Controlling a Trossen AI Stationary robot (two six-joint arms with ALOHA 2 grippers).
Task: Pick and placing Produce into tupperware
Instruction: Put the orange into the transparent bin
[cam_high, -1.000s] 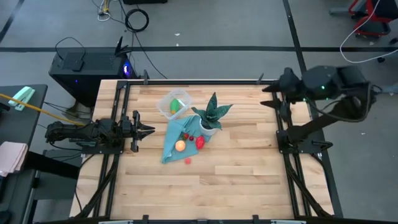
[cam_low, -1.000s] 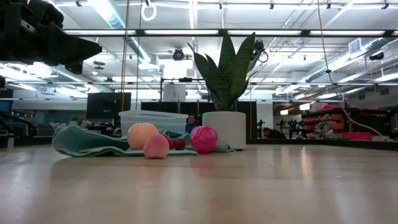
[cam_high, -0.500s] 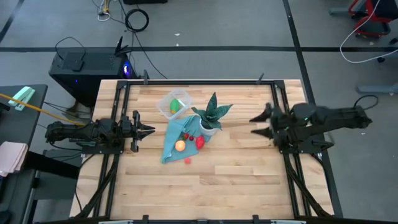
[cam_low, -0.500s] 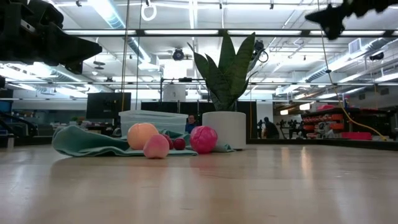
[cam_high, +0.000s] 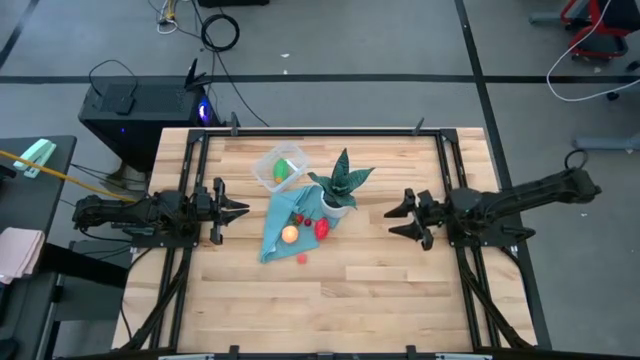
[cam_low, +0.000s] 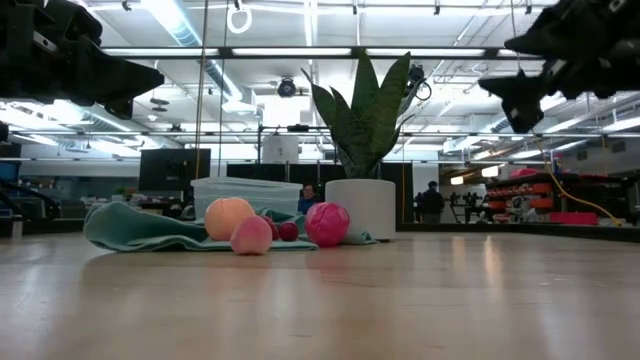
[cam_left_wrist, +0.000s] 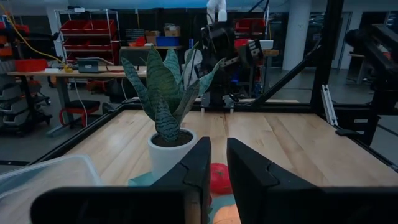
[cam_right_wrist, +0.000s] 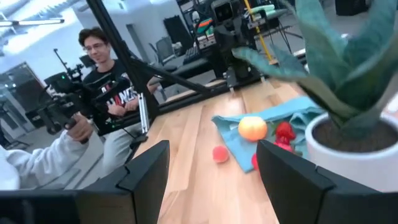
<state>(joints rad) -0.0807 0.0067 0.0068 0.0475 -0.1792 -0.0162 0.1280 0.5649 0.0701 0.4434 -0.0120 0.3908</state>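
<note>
High view puts my right gripper (cam_high: 402, 217) right of centre, clear of the table, jaws spread wide and carrying nothing, pointing toward the potted plant (cam_high: 340, 187). My left gripper (cam_high: 236, 209) waits at the left-middle of the frame; its fingers sit nearly together with only a thin gap, and nothing is between them. The tupperware (cam_high: 279, 167) sits just above centre, and the green round piece (cam_high: 284, 169) already lies inside it. The orange round piece (cam_high: 289, 234) and the larger red one (cam_high: 322, 228) lie on the teal cloth (cam_high: 272, 238) below the plant, with a small dark-red bit (cam_high: 300, 219) just above them that I cannot identify. The tiny pinkish-red piece (cam_high: 302, 257) lies on bare wood just under the cloth. I judge I am in the approach for the next pick, nothing grasped yet. Next I need to bring the right gripper down past the plant's leaves onto the red piece, the nearest to it, and close without nudging the pot or dragging the cloth.
</note>
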